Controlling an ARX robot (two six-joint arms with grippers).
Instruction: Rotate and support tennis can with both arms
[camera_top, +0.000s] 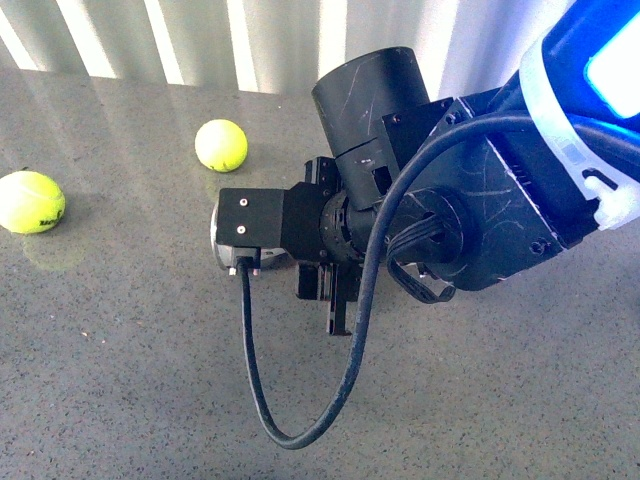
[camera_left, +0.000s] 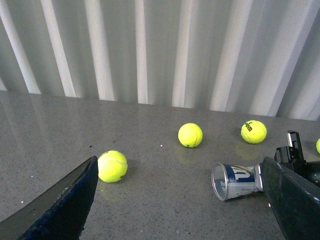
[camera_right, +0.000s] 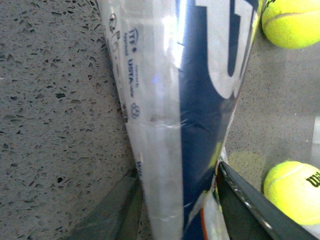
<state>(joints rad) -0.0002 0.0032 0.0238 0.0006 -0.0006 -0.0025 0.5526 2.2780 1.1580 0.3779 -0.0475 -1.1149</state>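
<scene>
On the bench (camera_top: 120, 380), your right gripper (camera_right: 177, 170) clamps the tennis can (camera_right: 170, 125), likely light, slick, dentable; your left gripper (camera_left: 179, 162) gapes, free for the rim (camera_left: 213, 182).

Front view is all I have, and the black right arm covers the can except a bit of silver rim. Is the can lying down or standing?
Observer: Lying down. The left wrist view shows the clear plastic tennis can with the navy-and-white label on its side on the grey speckled table, its open mouth turned away from the right arm.
Operator: Has the right pincer got it?
Observer: It looks so. In the right wrist view the right pincer has its fingers on either side of the can, seemingly pressed against it.
Operator: And the left pincer?
Observer: The left pincer is open, holds nothing and is apart from the can.
</scene>
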